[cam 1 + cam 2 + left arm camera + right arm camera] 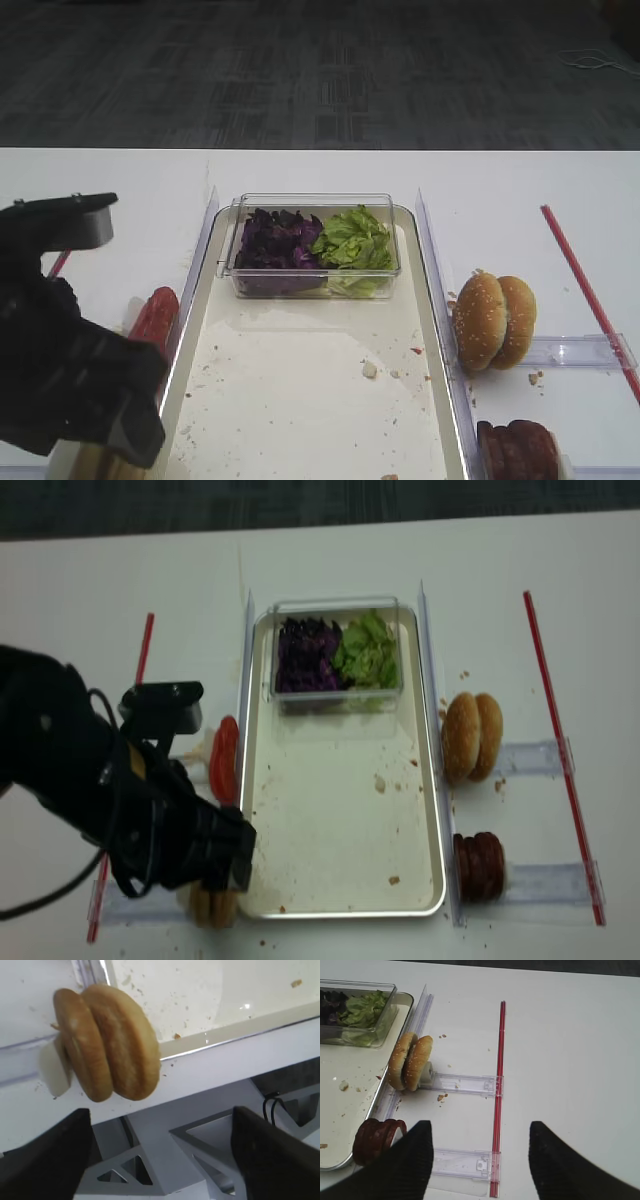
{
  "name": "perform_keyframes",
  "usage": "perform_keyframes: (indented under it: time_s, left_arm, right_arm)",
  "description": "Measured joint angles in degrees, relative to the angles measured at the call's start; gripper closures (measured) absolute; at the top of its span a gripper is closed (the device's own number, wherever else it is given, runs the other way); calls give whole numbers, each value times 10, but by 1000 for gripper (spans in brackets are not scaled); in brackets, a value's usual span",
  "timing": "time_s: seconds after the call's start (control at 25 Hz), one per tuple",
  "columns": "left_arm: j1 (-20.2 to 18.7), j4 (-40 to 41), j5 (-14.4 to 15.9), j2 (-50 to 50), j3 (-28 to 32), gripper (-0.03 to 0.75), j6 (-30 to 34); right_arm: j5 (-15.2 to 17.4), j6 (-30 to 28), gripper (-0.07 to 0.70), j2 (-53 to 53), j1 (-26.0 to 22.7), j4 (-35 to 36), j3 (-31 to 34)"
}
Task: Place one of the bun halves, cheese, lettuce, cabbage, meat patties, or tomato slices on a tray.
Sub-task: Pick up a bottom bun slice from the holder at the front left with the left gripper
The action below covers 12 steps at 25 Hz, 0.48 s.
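Two smooth bun halves [107, 1042] stand on edge by the tray's rim [225, 1040], just ahead of my open left gripper [161, 1115], which holds nothing. From above, my left arm [120, 790] covers most of the bun halves [213, 905]. Tomato slices [224, 760] stand left of the tray [330, 830]. Cabbage [275, 240] and lettuce [352, 238] fill a clear box at the tray's far end. Meat patties [375, 1140] sit beside the left finger of my open, empty right gripper [480, 1127]. The cheese is out of view.
Sesame-seeded bun halves [411, 1062] stand on edge right of the tray, in a clear plastic holder [465, 1082]. A red strip [499, 1085] runs along the table to the right. Crumbs dot the tray floor. The table's near edge is close under my left gripper.
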Motion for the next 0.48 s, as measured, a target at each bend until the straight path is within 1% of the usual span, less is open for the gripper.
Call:
perform_keyframes:
  time_s: [0.16, 0.28, 0.48]
  left_arm:
    - [-54, 9, -1, 26, 0, 154, -30]
    - [-81, 18, -11, 43, -2, 155, -43]
    - [-87, 23, -16, 56, -17, 155, -48]
  right_arm:
    - [0, 0, 167, 0, 0, 0, 0]
    - [0, 0, 167, 0, 0, 0, 0]
    - [0, 0, 167, 0, 0, 0, 0]
